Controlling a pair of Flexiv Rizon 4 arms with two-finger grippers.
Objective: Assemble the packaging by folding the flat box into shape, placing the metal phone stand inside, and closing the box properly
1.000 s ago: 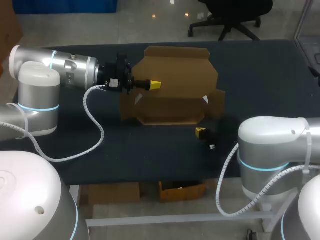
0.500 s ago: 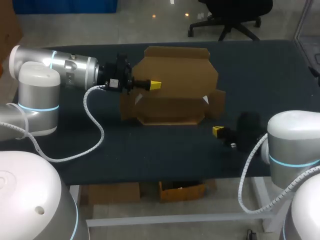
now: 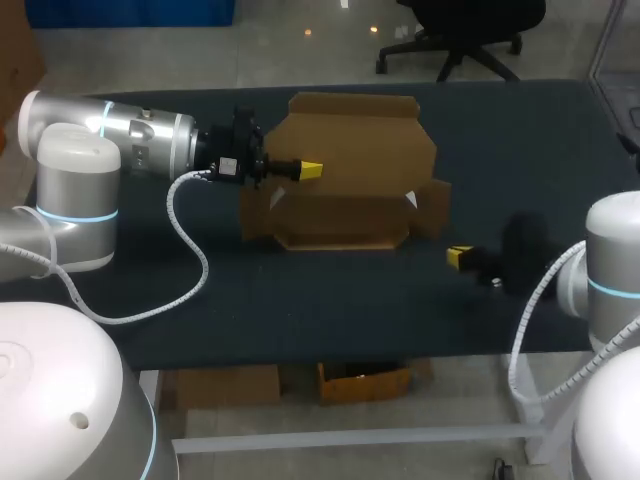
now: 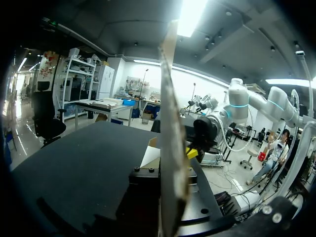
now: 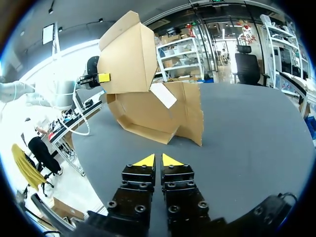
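The brown cardboard box point(image 3: 350, 185) stands partly folded at the middle of the table, its lid panel up and side flaps spread. My left gripper point(image 3: 310, 170) is shut on the box's left panel, and in the left wrist view that cardboard panel point(image 4: 168, 98) runs edge-on up between the left gripper point(image 4: 174, 163). My right gripper point(image 3: 458, 256) is low over the table, right of the box and apart from it. In the right wrist view the right gripper point(image 5: 158, 160) faces the box point(image 5: 143, 98) with its yellow tips nearly together and nothing between them.
The dark table top point(image 3: 300, 300) carries only the box. The left arm's white cable point(image 3: 190, 260) loops over the table's left part. Bare surface lies between the right gripper and the box's right flap point(image 5: 192, 116).
My right arm has drawn back to the right, carrying its gripper away from the box's front right corner. The left arm and the box have stayed put.
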